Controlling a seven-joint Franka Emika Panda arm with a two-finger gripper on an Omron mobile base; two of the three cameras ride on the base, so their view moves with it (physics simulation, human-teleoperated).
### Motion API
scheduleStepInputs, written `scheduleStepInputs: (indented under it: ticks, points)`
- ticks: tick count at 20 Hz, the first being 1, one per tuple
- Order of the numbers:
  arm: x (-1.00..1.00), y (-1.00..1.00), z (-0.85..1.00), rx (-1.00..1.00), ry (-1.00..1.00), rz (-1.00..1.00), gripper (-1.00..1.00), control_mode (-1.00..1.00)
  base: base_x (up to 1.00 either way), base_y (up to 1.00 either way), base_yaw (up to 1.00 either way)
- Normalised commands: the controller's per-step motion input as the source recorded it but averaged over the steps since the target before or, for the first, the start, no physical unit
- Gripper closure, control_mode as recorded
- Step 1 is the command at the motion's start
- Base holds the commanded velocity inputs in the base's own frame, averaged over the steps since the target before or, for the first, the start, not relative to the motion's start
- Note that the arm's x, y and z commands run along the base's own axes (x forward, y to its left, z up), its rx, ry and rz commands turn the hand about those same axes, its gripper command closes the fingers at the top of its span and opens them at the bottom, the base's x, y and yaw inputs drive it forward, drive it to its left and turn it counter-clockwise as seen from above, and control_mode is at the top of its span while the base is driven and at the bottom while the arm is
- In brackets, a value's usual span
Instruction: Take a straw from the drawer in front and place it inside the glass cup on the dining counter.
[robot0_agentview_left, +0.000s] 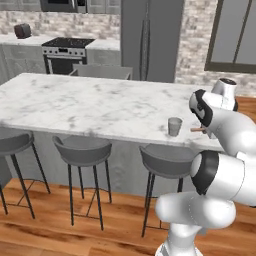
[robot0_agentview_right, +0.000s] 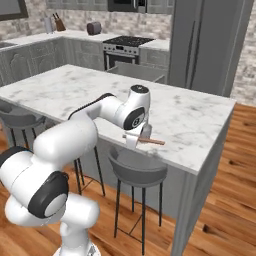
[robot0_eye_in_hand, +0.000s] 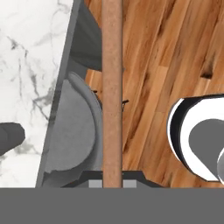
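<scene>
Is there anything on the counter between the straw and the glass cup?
No. In the left base view only bare marble of the dining counter lies between the straw and the glass cup.

In the hand view the straw (robot0_eye_in_hand: 112, 87) is cut off at the top edge; beside it, the glass cup (robot0_eye_in_hand: 9, 138) is cut by the left edge.

Glass cup (robot0_agentview_left: 174, 126) stands on table (robot0_agentview_left: 90, 105) near its front edge. Straw (robot0_agentview_left: 198, 129) is held level just right of cup. Stools (robot0_agentview_left: 83, 150) under front edge.
</scene>
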Motion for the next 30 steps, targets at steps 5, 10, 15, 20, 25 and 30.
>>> scheduleStepInputs:
  ticks: [5, 10, 15, 20, 25, 30]
  points:
    - [0.00, 0.00, 0.00, 0.00, 0.00, 0.00, 1.00, 1.00, 0.12, 0.34, -0.20]
    - [0.00, 0.01, -0.02, 0.06, 0.04, 0.00, 1.00, -1.00, 0.00, 0.01, 0.00]
    - [-0.17, -0.06, 0.44, 0.32, -0.01, -0.05, 1.00, -1.00, 0.00, 0.00, 0.00]
    - [0.79, 0.01, 0.35, 0.39, 0.05, -0.11, 1.00, -1.00, 0.00, 0.00, 0.00]
    - [0.87, 0.03, 0.48, 0.40, 0.09, -0.16, 1.00, -1.00, 0.00, 0.00, 0.00]
    - [0.58, 0.07, 0.23, 0.40, 0.05, -0.14, 1.00, -1.00, 0.00, 0.00, 0.00]
